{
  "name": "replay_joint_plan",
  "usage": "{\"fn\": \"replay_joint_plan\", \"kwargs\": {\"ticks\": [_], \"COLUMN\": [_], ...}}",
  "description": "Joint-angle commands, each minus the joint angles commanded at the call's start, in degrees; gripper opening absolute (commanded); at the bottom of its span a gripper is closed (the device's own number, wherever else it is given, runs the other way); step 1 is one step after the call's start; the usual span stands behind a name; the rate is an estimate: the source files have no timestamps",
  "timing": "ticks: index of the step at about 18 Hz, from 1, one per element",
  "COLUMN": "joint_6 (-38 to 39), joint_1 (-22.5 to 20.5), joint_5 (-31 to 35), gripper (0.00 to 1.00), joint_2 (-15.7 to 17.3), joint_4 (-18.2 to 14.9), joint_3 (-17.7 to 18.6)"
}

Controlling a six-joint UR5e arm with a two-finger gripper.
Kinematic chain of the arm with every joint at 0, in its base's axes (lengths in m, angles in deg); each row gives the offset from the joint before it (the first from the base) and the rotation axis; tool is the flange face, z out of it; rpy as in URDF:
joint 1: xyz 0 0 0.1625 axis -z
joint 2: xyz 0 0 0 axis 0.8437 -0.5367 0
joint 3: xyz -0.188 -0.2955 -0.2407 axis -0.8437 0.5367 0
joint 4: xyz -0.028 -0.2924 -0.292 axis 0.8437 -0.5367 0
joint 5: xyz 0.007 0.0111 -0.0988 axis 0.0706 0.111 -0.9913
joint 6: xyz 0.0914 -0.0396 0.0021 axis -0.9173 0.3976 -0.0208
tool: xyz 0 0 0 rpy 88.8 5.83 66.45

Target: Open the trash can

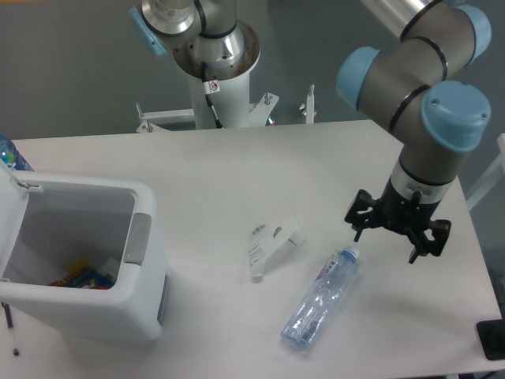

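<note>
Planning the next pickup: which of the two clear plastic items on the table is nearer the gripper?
The water bottle lying on its side, its cap end toward the gripper. The small wrapper lies farther left.

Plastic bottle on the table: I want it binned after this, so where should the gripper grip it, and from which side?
Grip the plastic bottle around its mid-body, coming straight down from above. It lies flat on its side with its cap toward the open gripper, so the jaws should straddle its width, crosswise to the long axis. The narrow cap end probably gives less to hold.
</note>
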Motion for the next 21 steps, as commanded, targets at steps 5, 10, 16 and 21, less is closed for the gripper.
{"fn": "replay_joint_plan", "kwargs": {"ticks": [5, 10, 16, 21], "joint_6": [-2.47, -5.9, -9.93, -12.32], "joint_1": [0.0, 0.0, 0.0, 0.0], "joint_5": [2.2, 3.17, 5.54, 5.63], "gripper": [1.0, 1.0, 1.0, 1.0], "joint_2": [0.0, 0.26, 0.44, 0.7], "joint_4": [0.0, 0.0, -0.09, 0.09], "joint_3": [0.0, -0.08, 0.53, 1.76]}}
